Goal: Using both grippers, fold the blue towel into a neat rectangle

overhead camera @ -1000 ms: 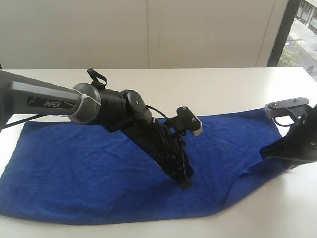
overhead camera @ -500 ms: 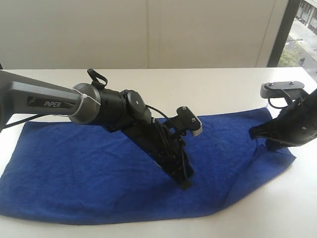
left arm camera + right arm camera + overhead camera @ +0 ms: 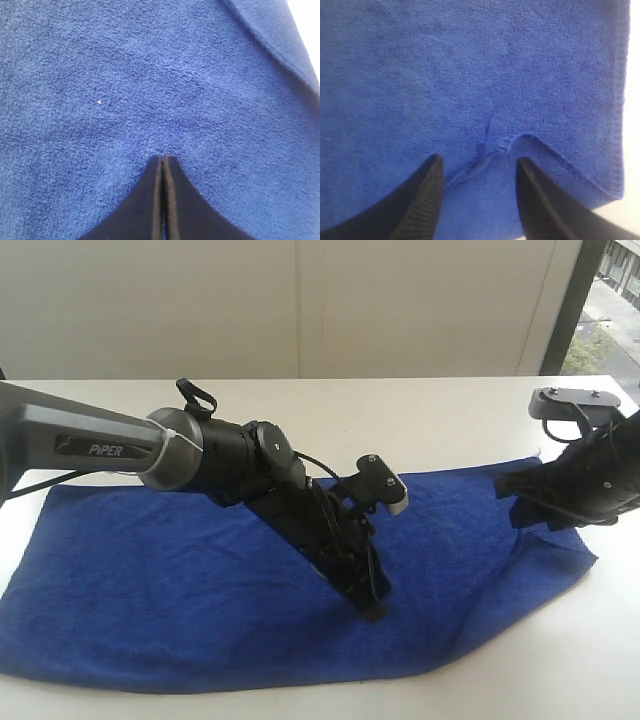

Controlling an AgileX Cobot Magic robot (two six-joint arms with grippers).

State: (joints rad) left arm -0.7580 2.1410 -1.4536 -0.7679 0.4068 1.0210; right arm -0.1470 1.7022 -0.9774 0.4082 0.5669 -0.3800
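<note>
Exterior view: towel (image 3: 200,590) lies spread flat on the bench (image 3: 450,410), filling the lower half of the frame from the left edge to the right side. One layer by the look of it, so the fold is not yet made.

Left fingers (image 3: 372,608) closed, tips down on the cloth just right of centre frame. In the left wrist view the left fingers (image 3: 150,200) meet in a thin seam with no cloth seen between them. Likely purpose: pinning the middle as an anchor, or marking a fold line, so the towel does not slide while the other end is worked.

Right fingers (image 3: 512,495) at the right of the frame, above the towel's right end and apart from it. In the right wrist view the right fingers (image 3: 422,197) are spread wide and hold nothing. Below the gap runs a rumpled hem (image 3: 505,145) where a small corner flap is turned over, near the towel's stitched end.

Judgement: the open fingers are lined up over that flap to pinch the edge. Risk: taking one layer only, or dragging the cloth under the anchor.
</note>
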